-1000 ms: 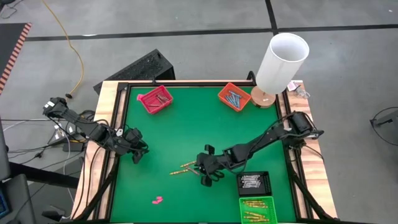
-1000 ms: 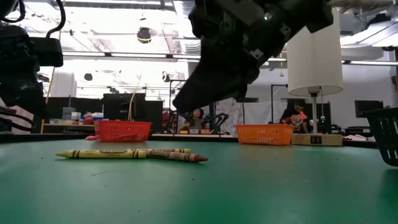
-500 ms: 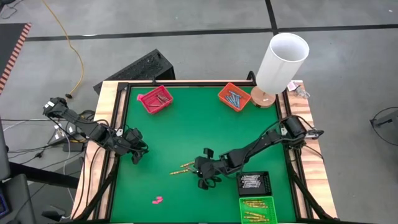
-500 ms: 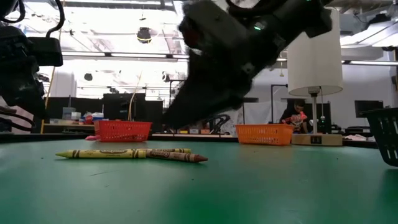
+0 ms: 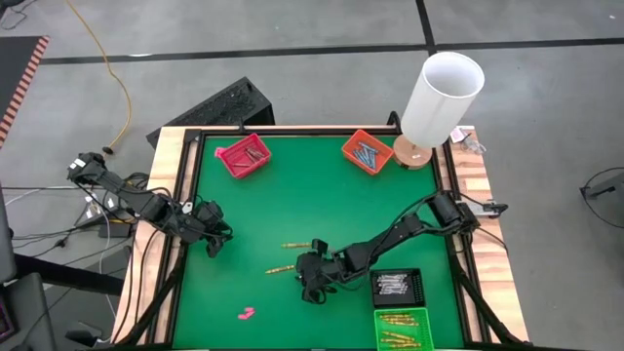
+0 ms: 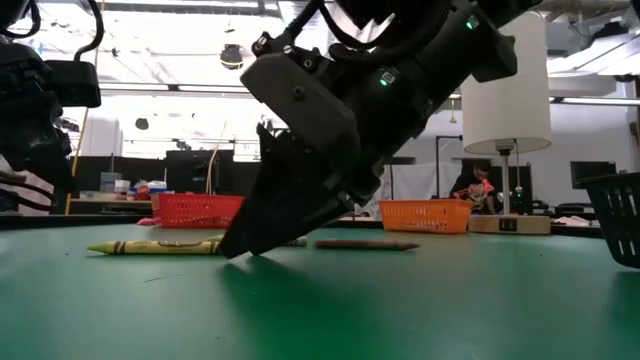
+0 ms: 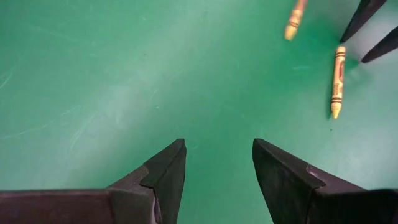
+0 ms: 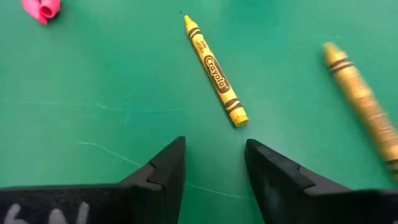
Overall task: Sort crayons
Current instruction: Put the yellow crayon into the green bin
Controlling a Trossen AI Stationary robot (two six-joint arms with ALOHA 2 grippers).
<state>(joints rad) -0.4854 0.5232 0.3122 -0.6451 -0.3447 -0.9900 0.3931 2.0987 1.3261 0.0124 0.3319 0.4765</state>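
Just beyond right gripper (image 8: 211, 163): yellow crayon (image 8: 216, 70)

The tabletop (image 5: 292, 195) is flat green with a pale wood border. A yellow crayon (image 8: 216, 70) carries black bands and black lettering; another crayon (image 8: 362, 106) is duller gold, also black-banded. A pink lump (image 8: 41, 9) lies on the green. The trays are red (image 5: 243, 156), orange (image 5: 367, 151), black (image 5: 398, 286) and green (image 5: 403, 328). The lamp shade (image 5: 444, 97) is white. The right gripper's fingers (image 8: 163, 171) are black.
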